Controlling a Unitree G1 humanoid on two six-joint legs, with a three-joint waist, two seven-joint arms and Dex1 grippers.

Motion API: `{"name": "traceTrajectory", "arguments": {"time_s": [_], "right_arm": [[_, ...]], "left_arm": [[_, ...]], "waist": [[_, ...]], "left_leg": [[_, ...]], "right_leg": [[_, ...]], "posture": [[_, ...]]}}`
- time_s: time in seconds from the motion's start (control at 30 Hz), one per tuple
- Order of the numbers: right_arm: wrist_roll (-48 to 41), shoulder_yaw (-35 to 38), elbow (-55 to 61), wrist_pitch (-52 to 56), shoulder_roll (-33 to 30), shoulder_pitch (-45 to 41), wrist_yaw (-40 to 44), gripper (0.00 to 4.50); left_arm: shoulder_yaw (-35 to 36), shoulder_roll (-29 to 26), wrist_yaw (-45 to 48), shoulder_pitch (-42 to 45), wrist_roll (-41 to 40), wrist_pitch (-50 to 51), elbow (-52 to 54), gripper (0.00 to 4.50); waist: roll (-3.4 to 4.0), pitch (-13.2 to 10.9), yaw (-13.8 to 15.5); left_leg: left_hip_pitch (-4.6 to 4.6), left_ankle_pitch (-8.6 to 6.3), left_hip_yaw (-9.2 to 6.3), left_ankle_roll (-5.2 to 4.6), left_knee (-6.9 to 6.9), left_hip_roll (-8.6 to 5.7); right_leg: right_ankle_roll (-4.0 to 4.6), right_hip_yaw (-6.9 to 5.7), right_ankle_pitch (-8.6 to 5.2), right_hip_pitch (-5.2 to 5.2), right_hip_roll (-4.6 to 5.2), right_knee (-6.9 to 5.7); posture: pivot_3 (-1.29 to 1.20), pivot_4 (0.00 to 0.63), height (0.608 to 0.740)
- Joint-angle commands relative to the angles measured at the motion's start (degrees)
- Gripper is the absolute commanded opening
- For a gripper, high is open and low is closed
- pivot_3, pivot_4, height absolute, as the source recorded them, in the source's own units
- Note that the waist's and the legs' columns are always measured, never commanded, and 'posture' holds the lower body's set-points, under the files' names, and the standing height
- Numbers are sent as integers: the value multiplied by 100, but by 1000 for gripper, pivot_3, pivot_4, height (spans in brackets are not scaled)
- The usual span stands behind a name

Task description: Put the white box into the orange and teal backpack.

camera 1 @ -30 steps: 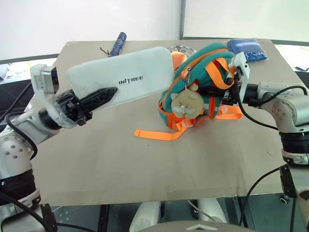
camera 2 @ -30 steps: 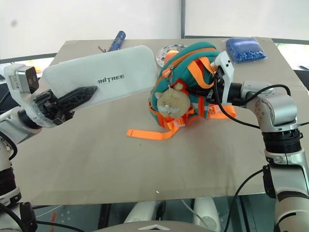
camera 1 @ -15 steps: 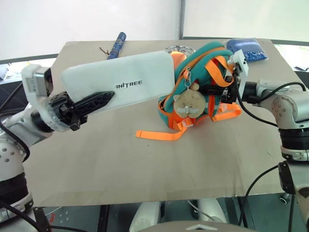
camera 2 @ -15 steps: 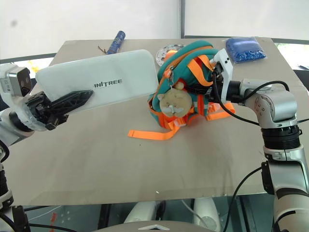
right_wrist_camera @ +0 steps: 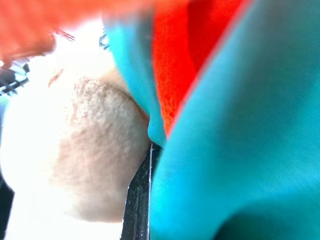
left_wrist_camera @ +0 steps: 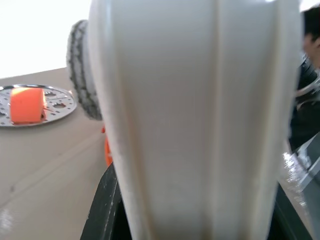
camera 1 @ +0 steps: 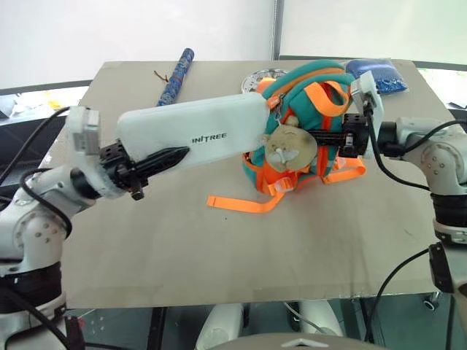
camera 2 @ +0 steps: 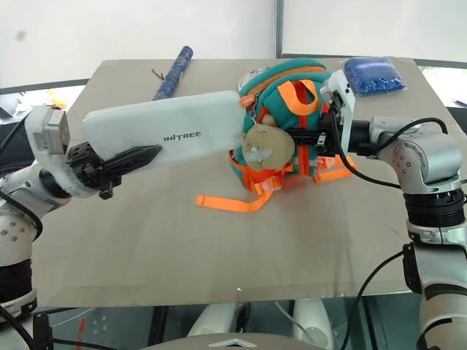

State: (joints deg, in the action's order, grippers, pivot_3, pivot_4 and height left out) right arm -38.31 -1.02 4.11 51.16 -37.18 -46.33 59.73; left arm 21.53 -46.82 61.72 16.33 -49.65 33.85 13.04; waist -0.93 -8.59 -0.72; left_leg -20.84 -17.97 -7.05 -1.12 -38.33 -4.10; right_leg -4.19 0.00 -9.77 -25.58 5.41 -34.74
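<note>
White box [camera 1: 193,131], clamped in left gripper [camera 1: 149,164], noses at orange and teal backpack [camera 1: 303,117] pinched by closed right gripper [camera 1: 332,138]; keep box level, aim into opening.

Free room and obstacles about the orange and teal backpack [camera 1: 310,124]. Its left side is blocked by the white box [camera 1: 193,133], whose far end touches it; its right side by the right gripper [camera 1: 349,137], clamped on its fabric. Behind it lie a round silver plate [camera 1: 264,75], blue beaded pouch [camera 1: 379,73] and blue stick [camera 1: 175,75]. An orange strap [camera 1: 241,202] trails in front; beyond that the table [camera 1: 219,255] lies open.
</note>
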Motion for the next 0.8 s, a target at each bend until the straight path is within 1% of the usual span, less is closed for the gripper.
{"name": "traceTrajectory", "arguments": {"time_s": [0.03, 0.1, 0.17, 0.23, 0.33, 0.43, 0.57, 0.67, 0.8], "right_arm": [[-206, 190, 352, -71, -81, 2, 149, 52], [-244, 196, 438, -73, -112, 50, 180, 52], [-282, 199, 550, -85, -152, 119, 233, 52], [-347, 208, 666, -89, -193, 188, 303, 52], [-504, 228, 832, -51, -201, 249, 369, 52], [-608, 182, 950, -49, -161, 283, 390, 52], [-732, 120, 1154, -18, -81, 354, 336, 52], [-795, 128, 1245, -25, 28, 444, 258, 52], [-874, 193, 1433, -48, 141, 655, 36, 52]], "left_arm": [[-345, -6, 9, 264, 429, -378, 118, 1105], [-472, 28, -37, 431, 527, -421, 41, 1105], [-652, 15, -95, 600, 823, -568, -77, 1105], [-762, 53, -119, 798, 898, -572, -181, 1105], [-1258, 220, -92, 1246, 1108, -553, -245, 1105], [-1811, 628, -272, 1759, 1214, -268, -247, 1105], [-2655, 1269, -756, 2580, 1596, 346, -445, 1105], [-3277, 1689, -818, 2981, 2069, 425, -778, 1105], [-4025, 2292, -933, 3208, 2913, -89, -1583, 1105]], "waist": [[0, 0, -6], [0, 0, -6], [0, 0, -7], [0, 0, -5], [0, 0, 6], [-2, 0, 29], [-3, -1, 7], [-3, 0, 2], [-4, 1, 2]], "left_leg": [[0, 0, 0, 0, 0, 1], [-1, 0, -1, 0, 0, 1], [-2, 0, -2, 0, 1, 1], [-2, 0, -2, 0, 1, 1], [-3, 0, -2, 0, 0, 0], [-5, 0, -5, -1, -4, -4], [-8, 0, -8, -1, -6, -18], [-11, 0, -13, -1, -9, -29], [-8, 0, -10, -1, -10, -31]], "right_leg": [[0, 0, 0, 0, 0, 0], [0, 0, 0, -2, -1, 0], [0, -1, 0, -2, -1, 1], [0, -1, 0, -2, -1, 1], [0, -2, 0, -2, -1, 1], [-1, -4, 1, 0, 1, 0], [-2, -7, 1, 0, 5, -2], [-2, -11, 1, 0, 6, -3], [-2, -10, 1, 0, 9, -4]], "posture": [[0, 150, 733], [0, 150, 733], [0, 150, 733], [0, 150, 733], [0, 150, 733], [0, 150, 733], [0, 150, 733], [0, 150, 733], [0, 150, 733]]}}
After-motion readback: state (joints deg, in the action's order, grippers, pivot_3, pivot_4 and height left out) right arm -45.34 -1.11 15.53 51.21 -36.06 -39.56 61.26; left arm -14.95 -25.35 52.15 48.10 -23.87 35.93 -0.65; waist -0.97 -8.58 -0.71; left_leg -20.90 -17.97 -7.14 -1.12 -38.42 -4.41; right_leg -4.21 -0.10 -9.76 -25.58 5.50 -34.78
